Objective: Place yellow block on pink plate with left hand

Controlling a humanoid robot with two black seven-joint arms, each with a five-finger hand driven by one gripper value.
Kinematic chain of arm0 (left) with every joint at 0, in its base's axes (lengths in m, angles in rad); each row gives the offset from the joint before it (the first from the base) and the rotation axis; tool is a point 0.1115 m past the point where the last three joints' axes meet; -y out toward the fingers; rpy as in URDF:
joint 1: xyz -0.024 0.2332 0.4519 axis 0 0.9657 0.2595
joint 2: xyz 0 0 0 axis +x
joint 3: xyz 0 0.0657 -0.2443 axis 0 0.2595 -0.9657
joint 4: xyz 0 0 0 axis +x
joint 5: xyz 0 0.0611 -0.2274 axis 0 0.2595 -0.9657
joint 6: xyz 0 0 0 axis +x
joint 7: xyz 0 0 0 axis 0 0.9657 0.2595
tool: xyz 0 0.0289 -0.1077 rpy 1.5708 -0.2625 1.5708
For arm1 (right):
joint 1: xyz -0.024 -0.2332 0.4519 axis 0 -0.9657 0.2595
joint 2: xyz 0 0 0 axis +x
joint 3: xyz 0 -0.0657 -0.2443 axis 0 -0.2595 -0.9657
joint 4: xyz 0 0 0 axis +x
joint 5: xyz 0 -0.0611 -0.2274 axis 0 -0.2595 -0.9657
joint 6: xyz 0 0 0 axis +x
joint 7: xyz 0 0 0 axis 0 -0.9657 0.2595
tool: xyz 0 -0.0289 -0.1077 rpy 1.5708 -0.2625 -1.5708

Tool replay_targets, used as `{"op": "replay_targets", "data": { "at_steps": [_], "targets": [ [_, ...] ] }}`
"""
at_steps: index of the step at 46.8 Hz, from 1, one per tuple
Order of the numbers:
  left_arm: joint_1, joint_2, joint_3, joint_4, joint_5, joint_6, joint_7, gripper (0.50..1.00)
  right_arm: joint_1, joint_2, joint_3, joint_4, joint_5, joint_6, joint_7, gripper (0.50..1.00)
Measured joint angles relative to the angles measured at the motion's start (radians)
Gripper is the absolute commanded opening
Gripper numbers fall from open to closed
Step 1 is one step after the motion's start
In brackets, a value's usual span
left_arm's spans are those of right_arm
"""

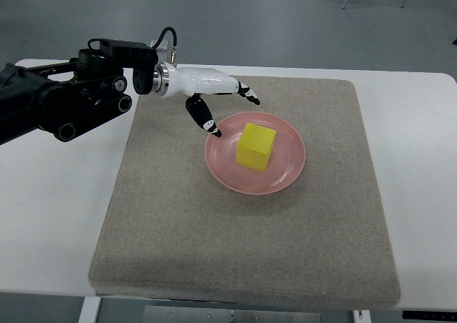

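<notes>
1. On a round pink plate (285, 176) sits a yellow cube-shaped block (256, 145), resting on a grey felt mat (178, 230).
2. Just left of the plate, the robot's white left hand (214, 98) hovers, fingers (249, 92) spread, holding nothing.

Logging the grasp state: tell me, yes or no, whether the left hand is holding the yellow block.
No: the left hand is open beside the pink plate, and the yellow block sits on it apart from the fingers.

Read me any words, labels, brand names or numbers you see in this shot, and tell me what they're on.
None: no readable text shows on the yellow block, the pink plate, the grey mat, the table or the left hand.
</notes>
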Motion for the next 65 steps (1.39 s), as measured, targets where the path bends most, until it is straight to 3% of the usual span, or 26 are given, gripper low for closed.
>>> {"op": "replay_targets", "data": {
  "at_steps": [14,37,49,55,60,65],
  "targets": [
    [0.027,0.01,-0.061,0.179,-0.054,0.009,-0.019,0.924,0.0,0.0,0.0,0.0,0.0,0.0,0.0,0.924],
    [0.089,0.004,-0.059,0.395,-0.385,0.176,-0.036,0.926,0.0,0.0,0.0,0.0,0.0,0.0,0.0,0.924],
    [0.11,-0.052,-0.069,0.521,-0.785,0.223,-0.003,0.924,0.0,0.0,0.0,0.0,0.0,0.0,0.0,0.924],
    [0.118,-0.076,-0.078,0.531,-1.054,0.252,0.058,0.926,0.0,0.0,0.0,0.0,0.0,0.0,0.0,0.924],
    [0.12,-0.096,-0.079,0.53,-1.239,0.321,0.111,0.926,0.0,0.0,0.0,0.0,0.0,0.0,0.0,0.924],
    [0.125,-0.112,-0.096,0.531,-1.355,0.35,0.124,0.926,0.0,0.0,0.0,0.0,0.0,0.0,0.0,0.924]
  ]
}}
